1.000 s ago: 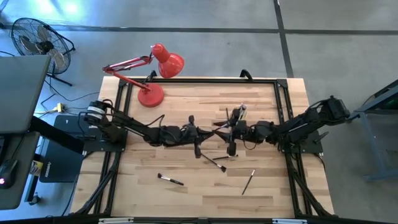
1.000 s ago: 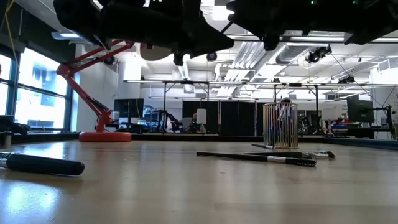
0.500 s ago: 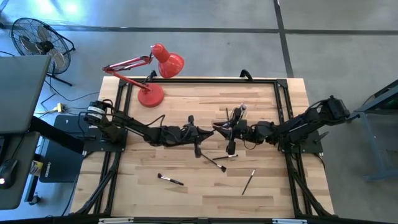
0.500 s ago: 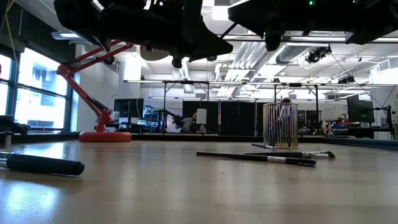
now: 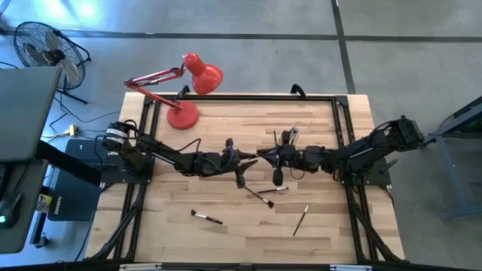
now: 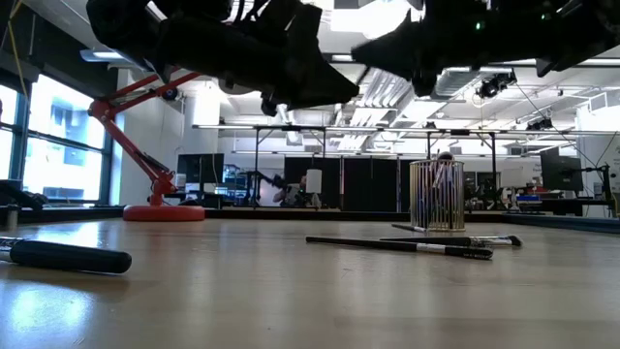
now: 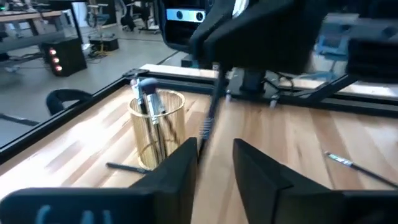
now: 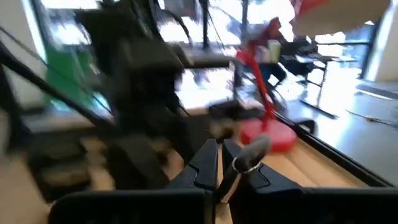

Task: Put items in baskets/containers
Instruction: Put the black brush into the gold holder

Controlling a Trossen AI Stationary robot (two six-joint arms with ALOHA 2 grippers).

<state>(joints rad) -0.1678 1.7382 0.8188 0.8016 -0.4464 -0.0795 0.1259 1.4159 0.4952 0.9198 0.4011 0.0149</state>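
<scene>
Four brushes lie loose on the front half of the counter: one (image 5: 205,217) on my left side, one (image 5: 301,220) on the right, two (image 5: 260,196) in between. The cup (image 5: 287,138) sits toward the back, right of the middle, with several brushes standing in it.

Both arms meet mid-counter, well above the wood. My right claw (image 8: 224,163) is pinched closed on a brush handle (image 8: 249,155) near its silvery collar. My left claw (image 7: 214,149) is spread apart, gripping nothing. That held brush (image 7: 208,118) hangs right in front of my left fingers; its tip might be between them, hard to say with the blur.

So this looks like a handoff, and the drop into the cup is next. Tips for doing it well:
- back the left claw straight off so it doesn't knock the brush
- get the brush upright before going over the cup
- come down from above, aiming for a gap between the brushes already inside
- let go only once the lower end is below the rim
</scene>
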